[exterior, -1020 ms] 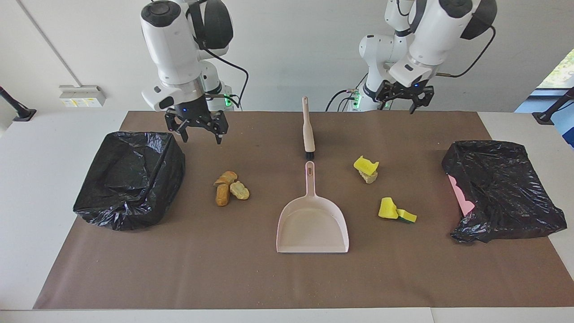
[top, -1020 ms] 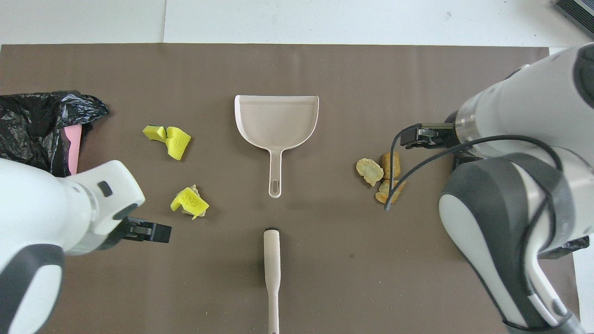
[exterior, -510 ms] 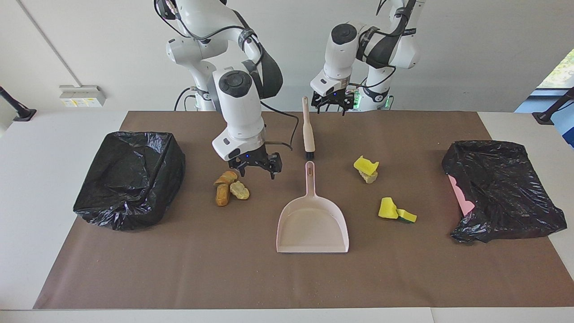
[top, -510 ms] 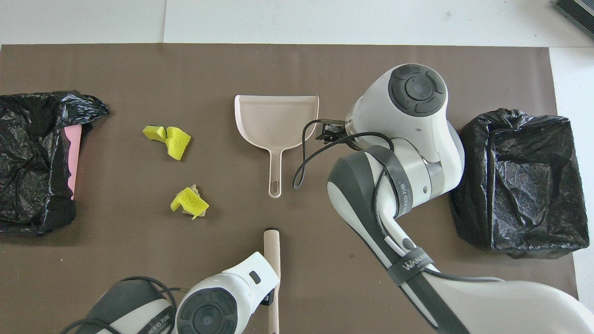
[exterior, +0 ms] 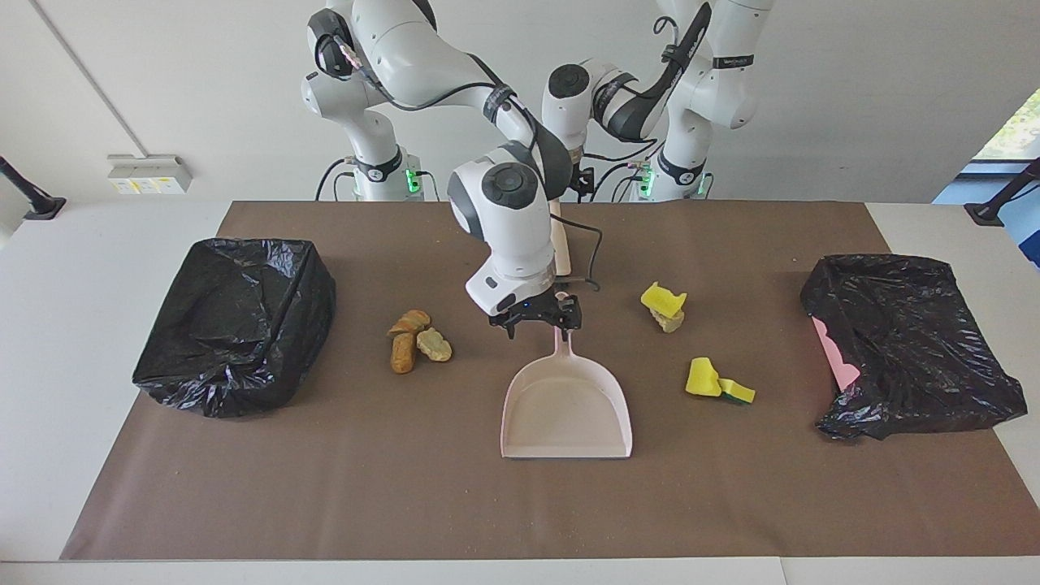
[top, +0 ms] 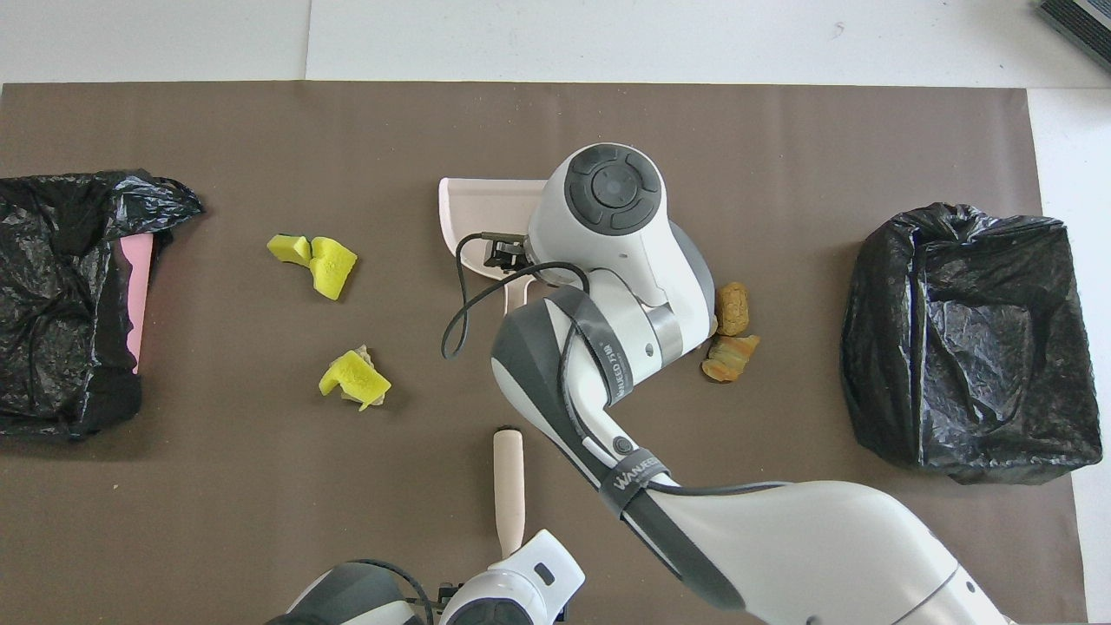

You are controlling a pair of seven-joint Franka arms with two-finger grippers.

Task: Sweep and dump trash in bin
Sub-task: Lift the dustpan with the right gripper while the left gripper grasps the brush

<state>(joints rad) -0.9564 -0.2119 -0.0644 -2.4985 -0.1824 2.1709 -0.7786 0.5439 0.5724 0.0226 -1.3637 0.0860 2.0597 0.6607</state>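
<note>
Right claw (exterior: pixel 535 318) spread wide over dustpan (exterior: pixel 566 404) handle, empty — left claw hidden, probably open.

One camera sits high across the worktop (exterior: pixel 49 341) and faces the two robots, whose bases stand at the top of its picture; it takes in the whole brown mat (exterior: pixel 406 487) from a middling distance. The other hangs above the robots' own end and looks steeply down and forward, closer in. Both share the mat, the pale pink dustpan (exterior: pixel 566 406) and both black-bagged bins (exterior: pixel 236 325), turned half round.
</note>
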